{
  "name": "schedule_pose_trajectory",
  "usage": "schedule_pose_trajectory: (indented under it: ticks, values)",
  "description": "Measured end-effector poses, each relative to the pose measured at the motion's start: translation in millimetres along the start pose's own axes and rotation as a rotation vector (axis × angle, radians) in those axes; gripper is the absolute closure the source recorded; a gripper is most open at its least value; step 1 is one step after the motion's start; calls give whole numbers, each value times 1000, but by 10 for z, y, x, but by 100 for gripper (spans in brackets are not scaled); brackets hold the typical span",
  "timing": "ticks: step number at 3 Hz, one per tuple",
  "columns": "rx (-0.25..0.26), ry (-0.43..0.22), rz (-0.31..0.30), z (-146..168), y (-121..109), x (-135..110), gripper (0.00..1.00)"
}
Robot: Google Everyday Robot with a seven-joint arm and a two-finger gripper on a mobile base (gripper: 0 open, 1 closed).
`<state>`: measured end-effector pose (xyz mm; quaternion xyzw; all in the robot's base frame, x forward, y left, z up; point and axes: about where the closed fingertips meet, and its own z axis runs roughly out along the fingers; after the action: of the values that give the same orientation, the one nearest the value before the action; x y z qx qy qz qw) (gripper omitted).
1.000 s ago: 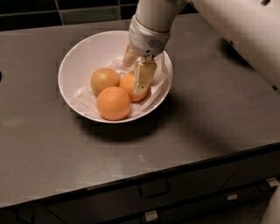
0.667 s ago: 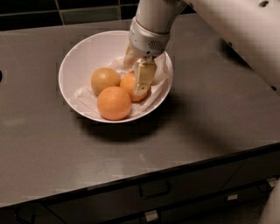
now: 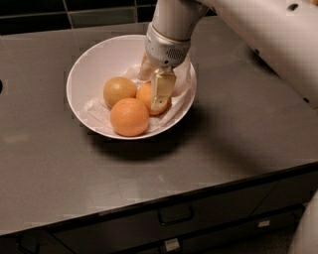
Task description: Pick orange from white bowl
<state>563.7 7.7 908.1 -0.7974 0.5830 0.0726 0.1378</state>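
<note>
The white bowl [image 3: 79,64] stands on the grey counter with a crumpled white paper liner [image 3: 97,106] inside. The orange [image 3: 144,95] lies at the bowl's right middle, partly covered. My gripper [image 3: 152,91] reaches down into the bowl right at the orange, one part in front of it and one behind. A larger, paler orange fruit [image 3: 129,117] lies at the front of the bowl. A duller yellow-brown fruit [image 3: 119,90] lies to the left, touching the orange.
My white arm [image 3: 268,34] crosses the upper right above the grey counter [image 3: 233,134]. Dark wall tiles [image 3: 99,15] run along the back. The counter's front edge drops to drawers with a handle [image 3: 175,216].
</note>
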Motion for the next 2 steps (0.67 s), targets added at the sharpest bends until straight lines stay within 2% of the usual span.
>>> schedule_pose_trajectory:
  ticks: [2]
  values:
    - [-10,-1,-1,47,-1,3,36]
